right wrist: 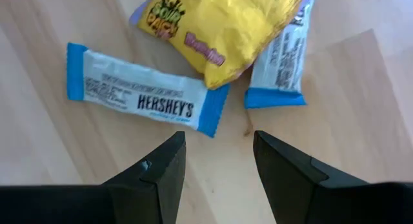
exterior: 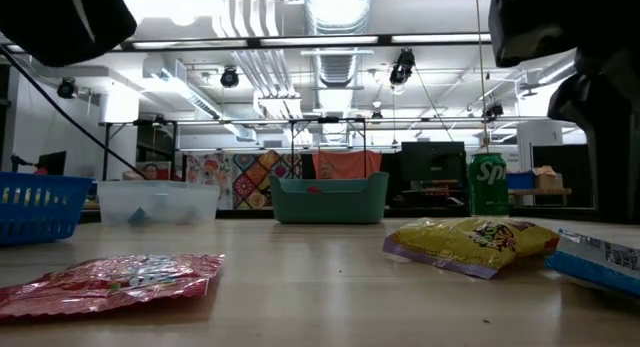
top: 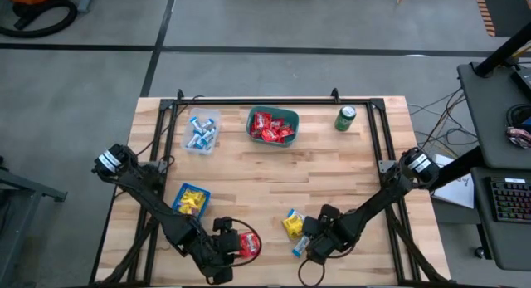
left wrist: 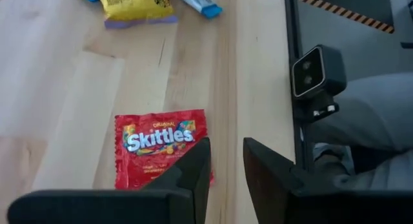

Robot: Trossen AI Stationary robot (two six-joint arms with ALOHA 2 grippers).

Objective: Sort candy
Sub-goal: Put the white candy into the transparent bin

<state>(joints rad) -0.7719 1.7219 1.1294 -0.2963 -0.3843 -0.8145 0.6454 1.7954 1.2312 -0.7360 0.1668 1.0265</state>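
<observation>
A red Skittles packet [left wrist: 161, 146] [top: 247, 244] [exterior: 110, 282] lies flat near the table's near edge. My left gripper [left wrist: 226, 161] [top: 224, 248] is open and hangs above the packet's corner, touching nothing. A yellow packet [right wrist: 226, 24] [top: 292, 224] [exterior: 470, 242] lies partly over two blue-and-white wrappers: a Hershey's one [right wrist: 145, 98] and a second [right wrist: 281, 69]. My right gripper [right wrist: 219, 146] [top: 312, 246] is open above the bare wood between them, clear of both.
At the far side stand a clear tub of blue-and-white sweets [top: 202, 130], a green tub of red packets [top: 272, 126] and a green drink can [top: 345, 118]. A blue basket of yellow packets [top: 191, 199] sits by the left arm. A camera [left wrist: 316, 72] is mounted at the near edge.
</observation>
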